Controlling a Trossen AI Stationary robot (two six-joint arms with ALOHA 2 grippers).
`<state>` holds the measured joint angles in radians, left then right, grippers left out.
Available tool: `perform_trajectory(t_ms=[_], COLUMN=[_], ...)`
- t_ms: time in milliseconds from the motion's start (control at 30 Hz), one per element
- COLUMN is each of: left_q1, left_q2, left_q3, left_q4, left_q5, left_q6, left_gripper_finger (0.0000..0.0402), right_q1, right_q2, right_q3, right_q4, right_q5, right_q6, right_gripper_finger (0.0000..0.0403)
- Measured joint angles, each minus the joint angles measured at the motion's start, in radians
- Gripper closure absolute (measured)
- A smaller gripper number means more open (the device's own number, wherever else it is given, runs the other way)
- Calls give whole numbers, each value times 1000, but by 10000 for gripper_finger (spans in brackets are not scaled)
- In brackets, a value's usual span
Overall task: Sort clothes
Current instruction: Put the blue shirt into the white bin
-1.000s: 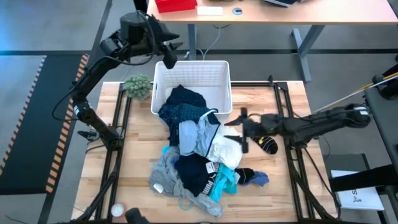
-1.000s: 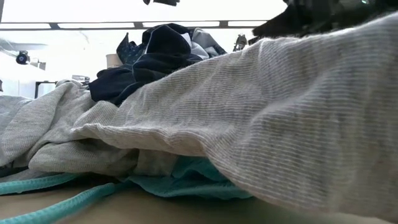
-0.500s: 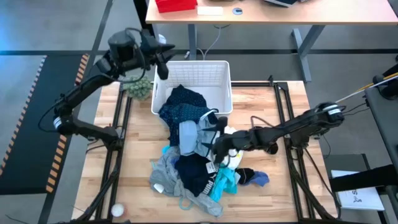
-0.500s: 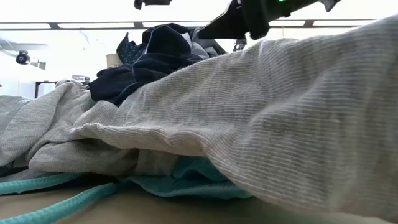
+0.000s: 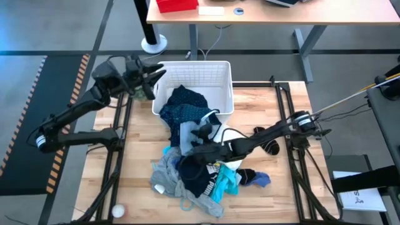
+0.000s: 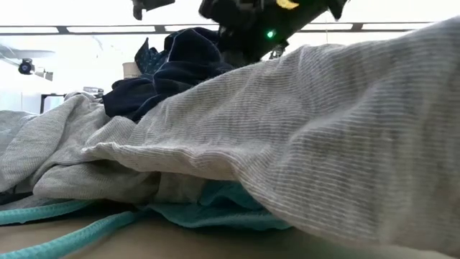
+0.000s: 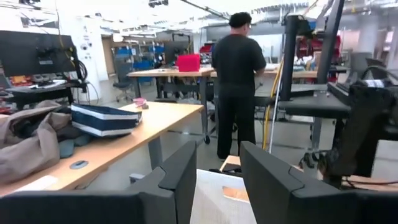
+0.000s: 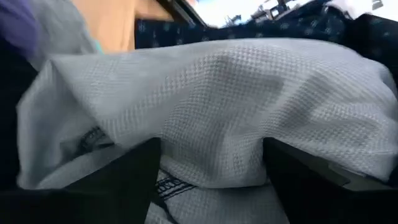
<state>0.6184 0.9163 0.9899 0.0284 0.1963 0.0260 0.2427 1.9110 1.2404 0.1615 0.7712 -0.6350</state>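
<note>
The right claw (image 5: pixel 199 142) is low over the heap of clothes (image 5: pixel 197 159), its two fingers spread wide on either side of a fold of the light grey piece (image 8: pixel 211 106), pushed against the cloth but not yet pinching it. That piece lies on the heap just in front of the white bin (image 5: pixel 206 74), with the dark navy top (image 5: pixel 182 106) spilling out of the bin's front wall beside it; the teal piece (image 5: pixel 226 182) and the socks (image 5: pixel 256 179) lie farther from the bin. The left claw (image 5: pixel 152 76) hangs in the air at the bin's left rim, fingers apart and empty. The step looks like picking one garment; next the right claw needs to close on the fold and lift it clear of the counter (image 5: pixel 137 156).
</note>
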Motion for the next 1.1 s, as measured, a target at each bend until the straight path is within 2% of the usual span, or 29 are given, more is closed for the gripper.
perform_trajectory(t_ms=[67, 133, 300, 333, 733, 900, 1100], left_q1=[1, -1, 0, 0, 0, 0, -2], left_q2=[-28, -50, -90, -93, -97, -88, -67], left_q3=[-23, -38, -58, -59, -63, -63, -63], left_q4=[12, 8, 9, 7, 13, 17, 22], left_q5=[-3, -2, -3, -3, -3, -3, -3], left_q6=[-15, -21, -36, -36, -36, -36, -32], left_gripper_finger=[293, 295, 298, 298, 301, 306, 303], right_q1=[-5, -8, -10, -10, -36, -121, -269], right_q2=[28, 49, 46, 38, -217, -291, -335], right_q3=[26, 52, 107, 114, 172, 180, 178], right_q4=[-20, -72, -174, -185, -204, -140, -62], right_q5=[7, 8, 8, 8, -102, -198, -257], right_q6=[-12, -12, -18, -30, -90, -97, -103], right_gripper_finger=[169, 213, 373, 386, 400, 401, 402])
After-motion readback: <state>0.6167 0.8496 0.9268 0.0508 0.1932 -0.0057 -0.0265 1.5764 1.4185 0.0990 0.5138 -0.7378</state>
